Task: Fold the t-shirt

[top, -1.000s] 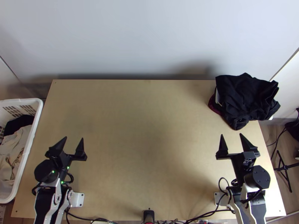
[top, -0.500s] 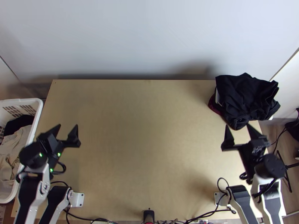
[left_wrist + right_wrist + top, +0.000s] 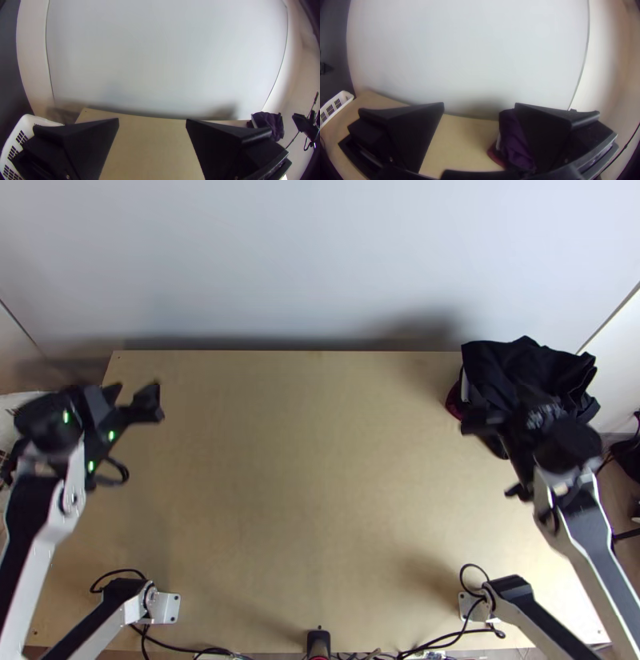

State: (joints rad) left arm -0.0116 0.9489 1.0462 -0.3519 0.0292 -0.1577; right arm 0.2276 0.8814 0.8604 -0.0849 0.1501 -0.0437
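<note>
In the top view my left gripper [image 3: 134, 391] is over the table's left back part, beside the basket. My right gripper [image 3: 506, 407] is in front of and partly over a bunched black cloth pile [image 3: 512, 362] at the back right corner. In the left wrist view the left gripper [image 3: 152, 120] stands open, with nothing between its fingers. The right wrist view has the right gripper [image 3: 479, 105] open too; the cloth pile [image 3: 513, 140] looks dark purple there, partly behind one finger. Whether a t-shirt is in the pile, I cannot tell.
A white basket [image 3: 25, 125] stands at the table's left side, largely behind the left arm in the top view. Dark red cloth [image 3: 455, 402] peeks from under the pile. The bare wooden table [image 3: 312, 484] spreads between the arms; a pale wall [image 3: 320, 260] rises behind it.
Both arms have stretched up the picture toward the table's back. The left gripper has also shifted slightly left; the right one has come over the pile's front. The cloth pile has not moved.
</note>
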